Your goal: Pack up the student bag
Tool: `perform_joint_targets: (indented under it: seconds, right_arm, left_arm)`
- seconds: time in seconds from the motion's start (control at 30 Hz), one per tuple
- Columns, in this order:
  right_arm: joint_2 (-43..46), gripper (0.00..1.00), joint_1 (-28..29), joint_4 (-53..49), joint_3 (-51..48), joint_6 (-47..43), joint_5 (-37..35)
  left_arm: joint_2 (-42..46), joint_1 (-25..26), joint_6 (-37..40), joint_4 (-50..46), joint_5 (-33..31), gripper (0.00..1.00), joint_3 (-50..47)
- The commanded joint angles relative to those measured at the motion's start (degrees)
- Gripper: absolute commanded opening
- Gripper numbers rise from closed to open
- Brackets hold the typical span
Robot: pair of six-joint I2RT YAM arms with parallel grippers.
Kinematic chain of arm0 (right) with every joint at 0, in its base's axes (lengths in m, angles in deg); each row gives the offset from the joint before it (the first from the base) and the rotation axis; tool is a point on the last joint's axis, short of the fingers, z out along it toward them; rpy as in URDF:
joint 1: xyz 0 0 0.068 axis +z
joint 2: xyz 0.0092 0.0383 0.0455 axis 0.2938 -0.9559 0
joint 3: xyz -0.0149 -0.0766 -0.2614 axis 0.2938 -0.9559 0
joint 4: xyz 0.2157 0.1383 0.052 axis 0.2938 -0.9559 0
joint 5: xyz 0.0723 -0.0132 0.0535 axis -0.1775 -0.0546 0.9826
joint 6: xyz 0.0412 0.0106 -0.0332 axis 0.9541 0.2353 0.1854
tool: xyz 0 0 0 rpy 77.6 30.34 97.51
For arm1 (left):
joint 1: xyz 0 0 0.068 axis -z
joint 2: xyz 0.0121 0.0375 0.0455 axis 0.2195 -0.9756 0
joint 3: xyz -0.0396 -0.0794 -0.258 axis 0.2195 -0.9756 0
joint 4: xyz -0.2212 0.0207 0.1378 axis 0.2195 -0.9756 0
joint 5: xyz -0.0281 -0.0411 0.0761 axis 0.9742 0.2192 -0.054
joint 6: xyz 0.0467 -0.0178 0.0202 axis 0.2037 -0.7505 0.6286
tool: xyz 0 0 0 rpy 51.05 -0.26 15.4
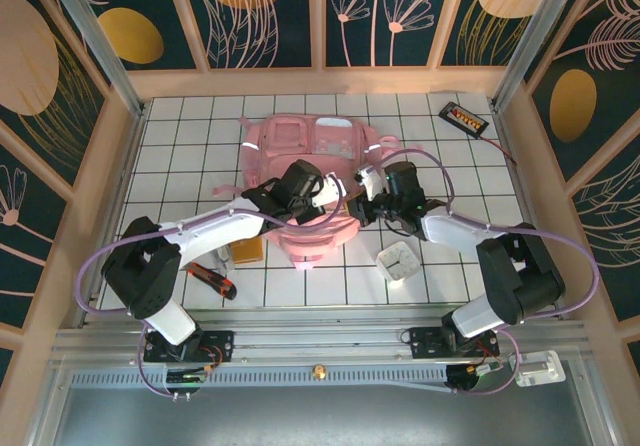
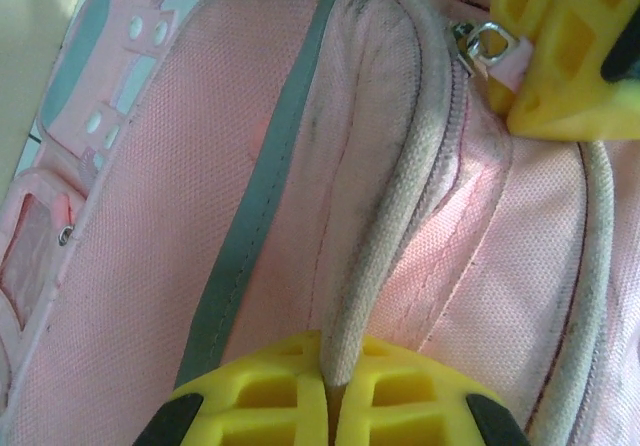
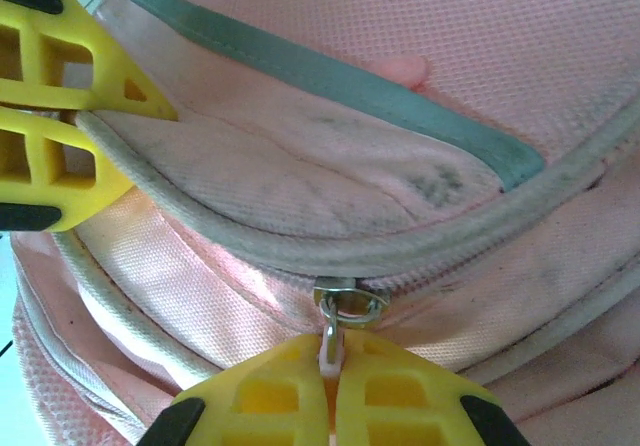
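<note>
On the student bag (image 1: 300, 141), the piped rim (image 2: 380, 256) is pinched by the left gripper (image 2: 335, 391); the zip pull (image 3: 329, 340) is clamped by the right gripper (image 3: 333, 371); contents are hidden.

A box (image 1: 398, 262) lies right of the student bag (image 1: 300, 141)'s near end

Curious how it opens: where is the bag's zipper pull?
Right wrist view, bottom centre: zipper pull pinched in the right jaws, under the student bag's piping.

White, black-jointed left arm (image 1: 215, 228) and right arm (image 1: 470, 234), bolted on black bases (image 1: 190, 347) at the desk's (image 1: 190, 156) near edge, trail lilac cables (image 1: 88, 276); left gripper (image 2: 332, 394) and right gripper (image 3: 332, 391) carry yellow lattice fingers (image 2: 268, 394).
</note>
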Motion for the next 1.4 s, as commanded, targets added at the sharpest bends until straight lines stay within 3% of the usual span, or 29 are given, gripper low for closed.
perform_joint_targets:
  seconds: [0.0, 0.17, 0.3, 0.4, 0.47, 0.5, 0.6, 0.73, 0.87, 0.97, 1.07, 1.2, 1.37]
  right_arm:
    - [0.7, 0.0, 2.2, -9.0, 3.5, -0.3, 3.0]
    - [-0.4, 0.0, 2.3, -9.7, 6.3, 8.8, 3.8]
    - [-0.6, 0.0, 1.6, -8.2, 6.1, 11.2, 3.2]
    - [-0.8, 0.0, 0.3, -7.9, 5.7, 11.5, 3.4]
    - [-0.9, 0.0, -1.0, -6.8, 5.0, 12.0, 4.6]
    - [-0.9, 0.0, -1.6, -6.1, 4.8, 12.3, 5.3]
    - [-0.5, 0.0, -4.0, -3.8, 3.7, 13.8, 6.7]
    - [-0.1, 0.0, -7.1, -2.8, 2.8, 16.1, 9.2]
    - [-0.3, 0.0, -7.9, -2.7, 2.9, 16.5, 10.8]
    - [-0.2, 0.0, -9.0, -2.9, 2.9, 16.2, 11.0]
    - [-0.3, 0.0, -9.4, -3.5, 3.4, 15.6, 11.4]
    - [-0.3, 0.0, -9.4, -3.5, 3.2, 15.6, 11.7]
    - [-0.4, 0.0, -9.6, -3.3, 2.6, 15.5, 12.2]
  left_arm:
    - [-2.0, 1.4, -5.3, 4.0, 1.8, 0.0, 4.2]
    - [-5.8, 4.1, -8.9, 5.8, 3.0, 0.0, 6.2]
    - [-4.6, 4.1, -11.4, 7.5, 3.0, 0.01, 5.1]
    - [0.0, 4.1, -10.7, 8.5, 1.2, 0.54, 1.8]
    - [3.3, 4.0, -9.4, 9.0, -0.5, 0.74, -0.7]
    - [4.5, 3.8, -8.9, 8.6, -1.2, 0.78, -1.6]
    - [7.1, 0.6, -10.5, 6.5, -1.7, 0.78, -3.4]
    - [10.2, -5.5, -19.6, 4.7, 2.7, 0.73, -4.8]
    - [11.5, -9.2, -35.6, 3.0, 8.4, 0.7, -4.8]
    - [10.4, -13.8, -51.1, 3.4, 17.9, 0.69, -5.5]
    - [9.4, -17.7, -60.5, 6.4, 25.5, 0.68, -7.1]
    - [10.2, -23.5, -67.1, 8.8, 27.2, 0.65, -9.9]
    - [5.5, -28.1, -70.7, 13.1, 35.8, 0.6, -9.8]
